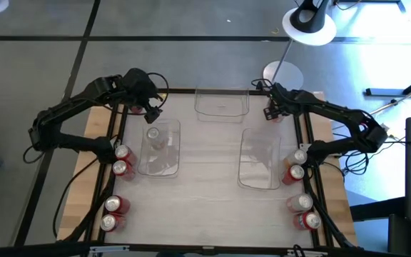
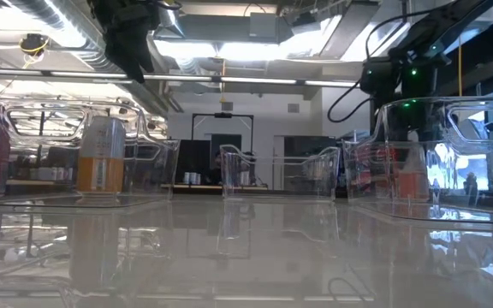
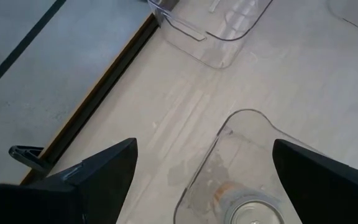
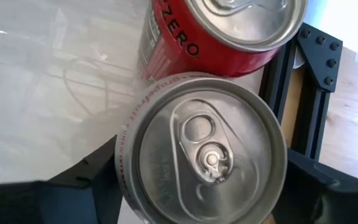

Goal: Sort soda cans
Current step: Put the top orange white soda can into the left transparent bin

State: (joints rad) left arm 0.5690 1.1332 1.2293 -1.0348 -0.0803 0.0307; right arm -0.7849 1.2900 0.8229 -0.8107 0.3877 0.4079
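Observation:
My right gripper [image 1: 272, 112] is at the table's far right corner, shut on a pale soda can [image 4: 201, 149]. A red soda can marked ZERO [image 4: 216, 31] stands right beside it. My left gripper [image 1: 153, 112] hovers open and empty above the far end of the left clear bin [image 1: 170, 165]. A pale can [image 1: 153, 134] stands upright in that bin; the low view shows this pale can [image 2: 101, 154] with an orange label. More red cans stand in rows by the left edge [image 1: 120, 160] and the right edge [image 1: 297, 165]. My right gripper pinches the pale can's side wall just under its top rim [image 4: 122, 177], one finger [image 4: 86, 186] on each side. The fingers come from above, pointing down. The can is upright. Whether its base is on the table is hidden by the can itself.
A second clear bin [image 1: 242, 178] lies right of centre, and a third [image 1: 222, 113] at the far middle. Dark frame rails [image 1: 312, 178] run along both table sides. A white lamp [image 1: 309, 25] stands beyond the far right corner. Bare table lies between the bins.

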